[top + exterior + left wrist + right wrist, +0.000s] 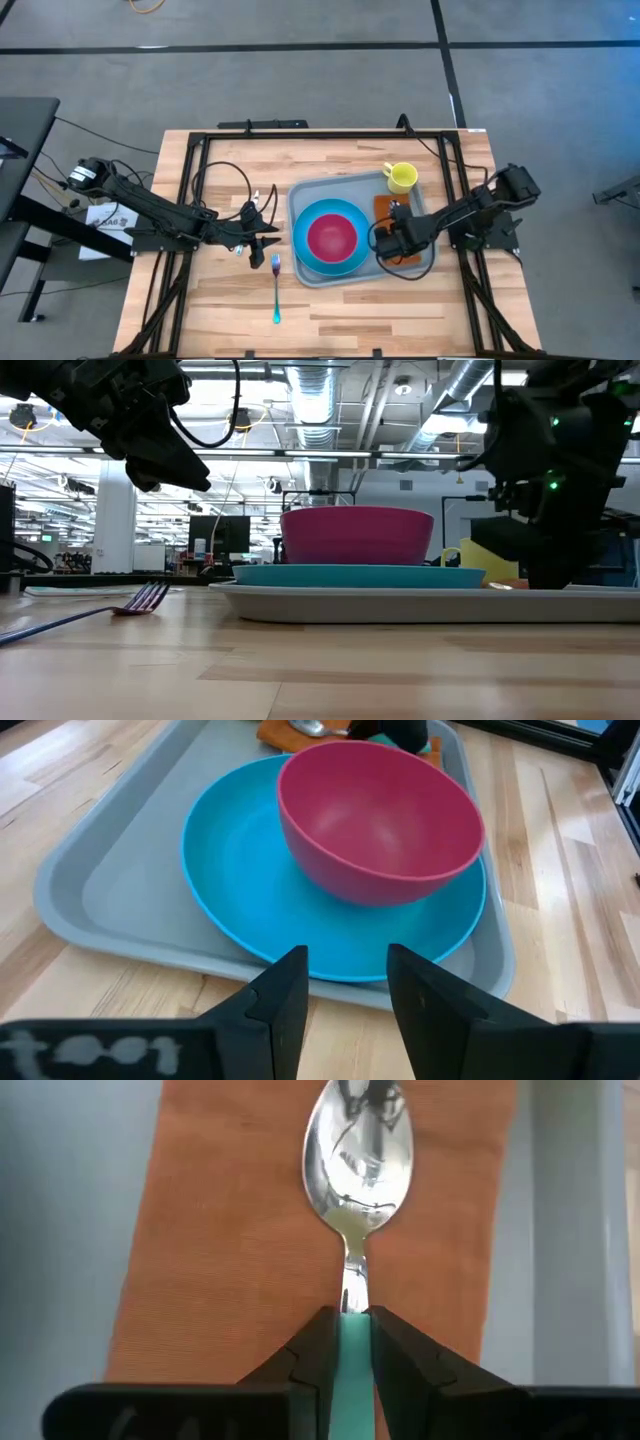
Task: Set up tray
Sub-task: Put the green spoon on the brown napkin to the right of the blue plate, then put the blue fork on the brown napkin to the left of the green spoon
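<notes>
Right gripper (pixel 347 1342) clamping teal handle of spoon (pixel 358 1150), spoon bowl lying on orange napkin (pixel 230 1230) just ahead of fingers, napkin sitting on tray (pixel 308 192). Left gripper (pixel 345 985) hovering over bare table beside tray, jaws parted, holding nothing. Ahead of it: pink bowl (pixel 380 820) on blue plate (pixel 230 870), both on tray.

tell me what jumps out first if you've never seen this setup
The pink bowl sitting on the round blue plate in the grey-blue tray at the table's middle. Next, the right gripper low over the orange napkin on the tray's right side, its fingers around a spoon's teal handle. A yellow mug stands in the tray's far right corner.
</notes>
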